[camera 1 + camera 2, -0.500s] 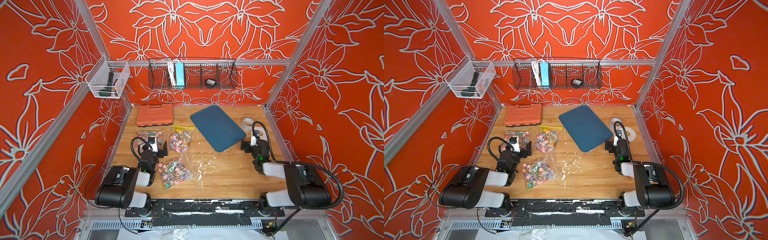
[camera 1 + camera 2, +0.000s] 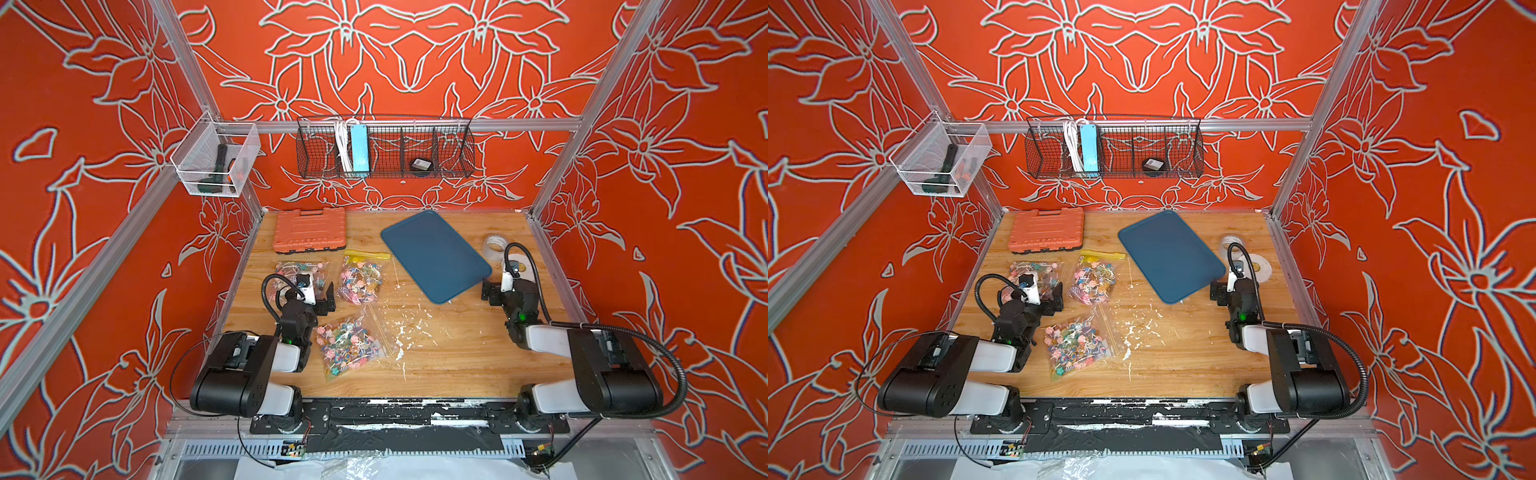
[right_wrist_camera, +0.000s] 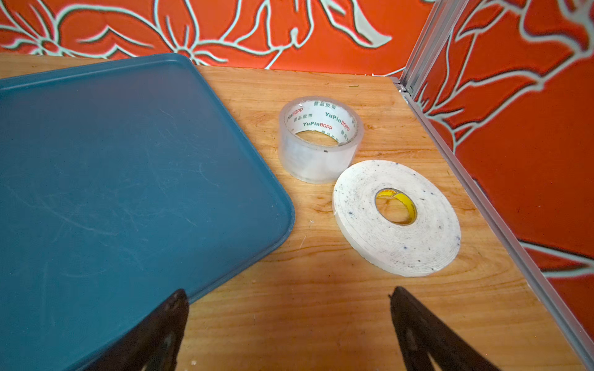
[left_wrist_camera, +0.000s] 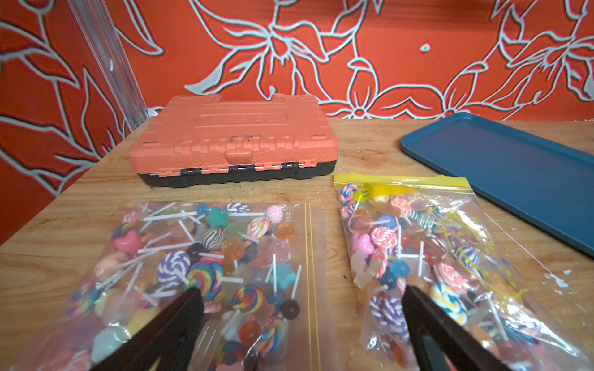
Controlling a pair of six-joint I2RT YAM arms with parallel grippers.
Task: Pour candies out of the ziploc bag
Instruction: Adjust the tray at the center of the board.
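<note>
Three clear ziploc bags of candies lie on the left half of the wooden table. One bag [image 2: 291, 272] lies at the left, one with a yellow zip strip [image 2: 360, 277] beside it, and a third [image 2: 351, 347] nearer the front. The candies [image 4: 205, 244] are tiny multicoloured lollipops on white sticks. My left gripper [image 4: 302, 292] hovers open over the gap between the left bag [image 4: 193, 263] and the yellow-zip bag [image 4: 418, 250], holding nothing. My right gripper [image 3: 288, 292] is open and empty over bare wood, by the near corner of the blue tray [image 3: 112, 176].
An orange tool case [image 2: 309, 230] sits at the back left, behind the bags. Two tape rolls, one clear [image 3: 319, 138] and one flat white [image 3: 397, 218], lie right of the tray near the right wall rail. A wire basket [image 2: 384, 149] and a clear bin [image 2: 214, 166] hang on the walls.
</note>
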